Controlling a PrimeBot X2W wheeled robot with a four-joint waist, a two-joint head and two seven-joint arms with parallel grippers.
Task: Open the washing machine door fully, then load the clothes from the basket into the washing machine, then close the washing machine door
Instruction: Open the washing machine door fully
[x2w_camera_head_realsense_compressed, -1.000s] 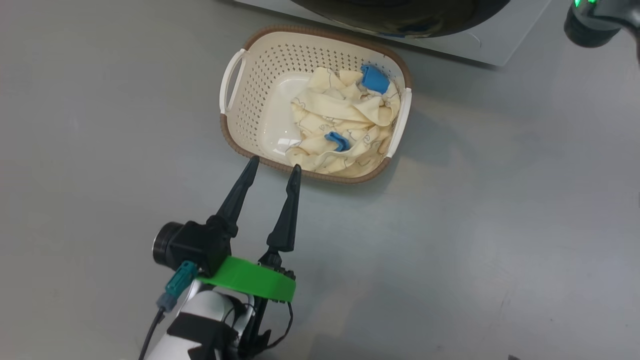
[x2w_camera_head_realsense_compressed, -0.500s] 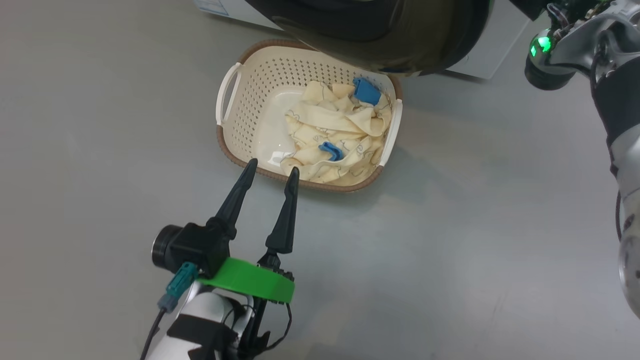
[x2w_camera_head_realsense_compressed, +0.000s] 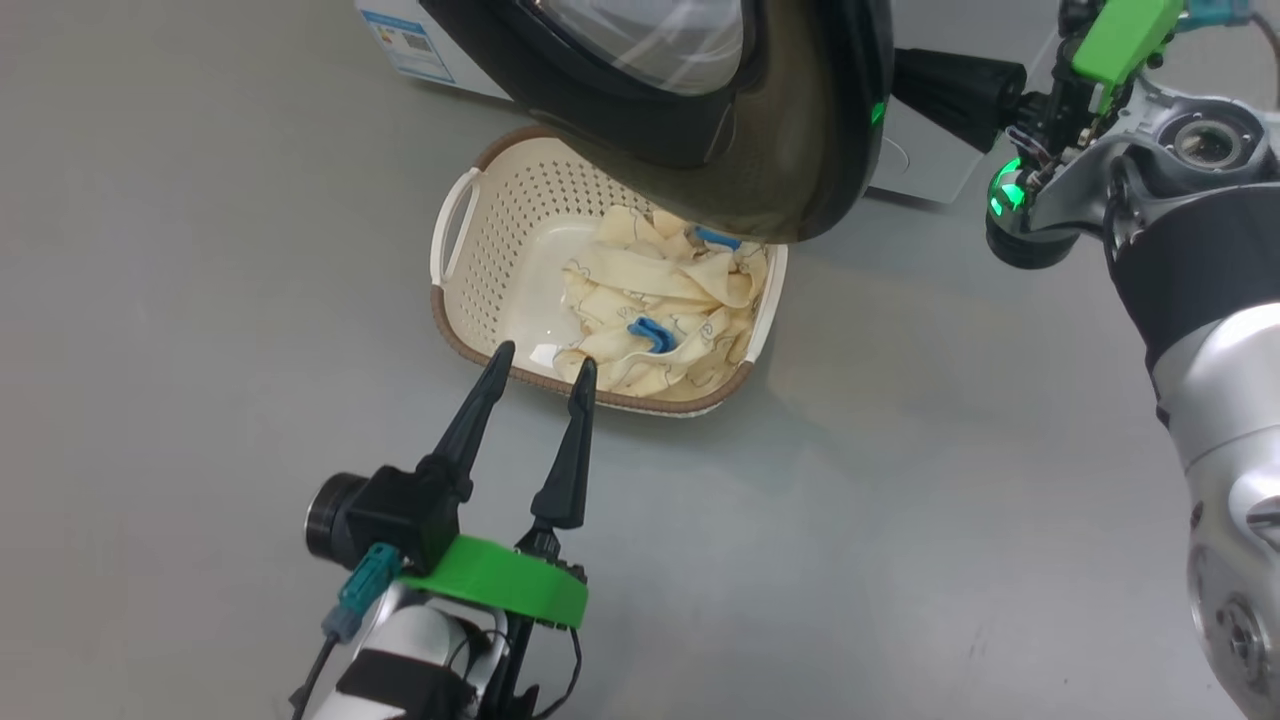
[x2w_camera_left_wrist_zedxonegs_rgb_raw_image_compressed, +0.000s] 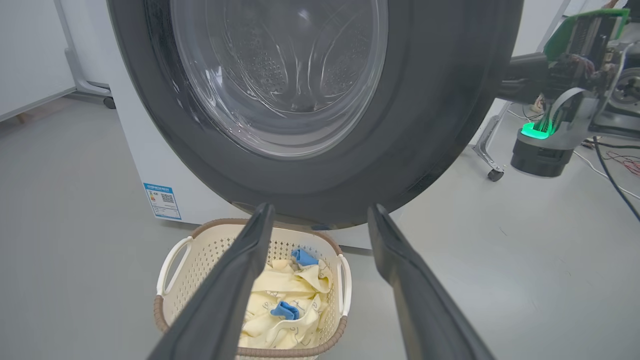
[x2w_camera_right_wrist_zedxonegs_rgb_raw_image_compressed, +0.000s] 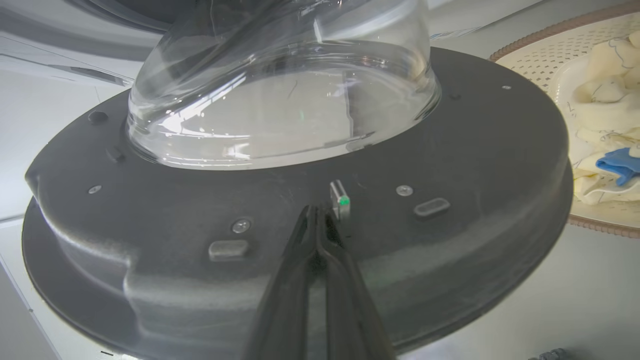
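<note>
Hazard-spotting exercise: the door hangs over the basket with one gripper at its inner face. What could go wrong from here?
1. The shut right gripper meets the inner face of the washing machine door with fingertips, beside the latch; it might slip off, leaving the door part-open.
2. The door overhangs the basket and some clothes, so lifted clothes could catch on it.
3. The open left gripper hovers at the near rim and could nudge the basket.

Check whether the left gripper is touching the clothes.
Apart. In the left wrist view the left gripper has open, empty jaws, and the clothes lie in the basket well beyond its tips.
</note>
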